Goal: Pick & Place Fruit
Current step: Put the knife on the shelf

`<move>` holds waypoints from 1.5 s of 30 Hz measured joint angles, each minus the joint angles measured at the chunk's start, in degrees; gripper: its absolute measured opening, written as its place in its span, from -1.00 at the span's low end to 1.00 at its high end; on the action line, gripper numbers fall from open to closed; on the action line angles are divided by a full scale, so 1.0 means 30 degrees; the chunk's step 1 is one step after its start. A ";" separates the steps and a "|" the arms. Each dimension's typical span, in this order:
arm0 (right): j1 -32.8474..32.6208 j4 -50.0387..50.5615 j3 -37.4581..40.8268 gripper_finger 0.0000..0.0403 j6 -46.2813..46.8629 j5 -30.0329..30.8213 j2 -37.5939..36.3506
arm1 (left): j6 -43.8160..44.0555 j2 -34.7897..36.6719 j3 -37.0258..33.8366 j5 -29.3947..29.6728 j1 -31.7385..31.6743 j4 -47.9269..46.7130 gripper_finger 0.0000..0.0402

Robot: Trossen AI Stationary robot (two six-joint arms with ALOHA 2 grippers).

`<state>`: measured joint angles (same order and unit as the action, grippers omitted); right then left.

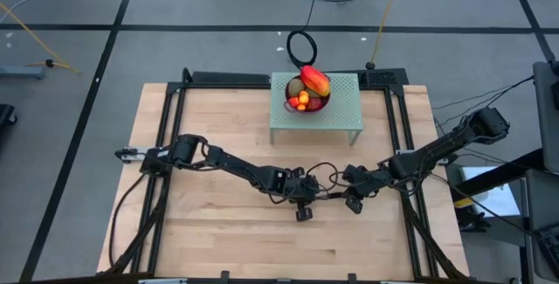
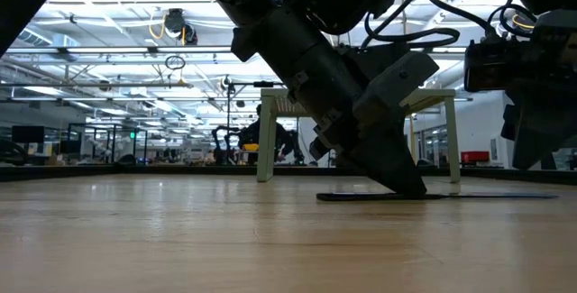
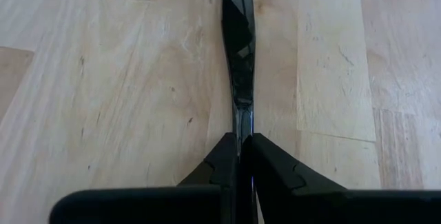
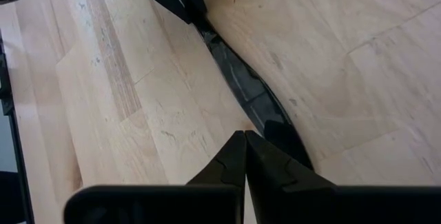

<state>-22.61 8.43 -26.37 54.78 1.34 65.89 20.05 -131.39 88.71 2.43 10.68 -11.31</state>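
Note:
The fruit sits in a dark bowl (image 1: 320, 107) on a pale green stand (image 1: 345, 114) at the table's far middle: a red-yellow mango (image 1: 314, 80) on top, small orange-red pieces (image 1: 302, 100) beside it. A long dark knife (image 4: 241, 79) lies on the wood between my two grippers. My left gripper (image 3: 240, 141) is shut on it near the table's middle. My right gripper (image 4: 244, 138) is shut, just beside the knife's other end and raised off the table (image 2: 536, 140). My left gripper pinches a thin, shiny stretch of the knife (image 3: 242, 124) between its two fingertips. It comes slanting down from the table's left, and the knife runs on ahead along the line of the fingers. The knife lies flat on the table (image 2: 361, 196).
The green stand's legs (image 2: 265, 140) rise behind the grippers. A black frame (image 1: 175, 100) runs along the table's edges. Cables (image 1: 319, 175) loop between the arms. Bare wood lies on the near side and at the left.

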 joint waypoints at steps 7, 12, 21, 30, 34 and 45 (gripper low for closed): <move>0.0000 0.0000 0.0000 -1.00 0.0000 0.0015 0.0000 | 0.0290 0.0037 0.0000 0.0097 0.0130 -0.0004 -0.85; 0.0000 -0.0007 0.0000 -1.00 -0.0024 0.0022 0.0000 | 0.0162 0.0175 -0.0019 0.1003 0.0500 -0.0185 -0.85; 0.0000 -0.0043 -0.0007 -1.00 -0.0043 0.0029 0.0000 | 0.0117 0.0733 -0.0051 0.1744 0.0634 -0.1187 -0.85; 0.0000 -0.0044 -0.0007 -1.00 -0.0172 0.0029 0.0000 | 0.0312 0.0819 -0.0051 0.1908 0.0730 -0.1343 -0.85; 0.0000 -0.0022 -0.0007 -1.00 -0.0394 0.0029 0.0000 | 0.0372 0.0919 -0.0051 0.2186 0.0855 -0.1392 -0.85; 0.0000 0.0000 -0.0007 -1.00 -0.0707 0.0036 0.0000 | -0.0106 0.0925 0.1351 0.3161 0.0896 -0.3770 -0.85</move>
<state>-22.61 8.43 -26.39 52.66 1.45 65.89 19.74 -128.62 92.76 11.92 13.37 -22.62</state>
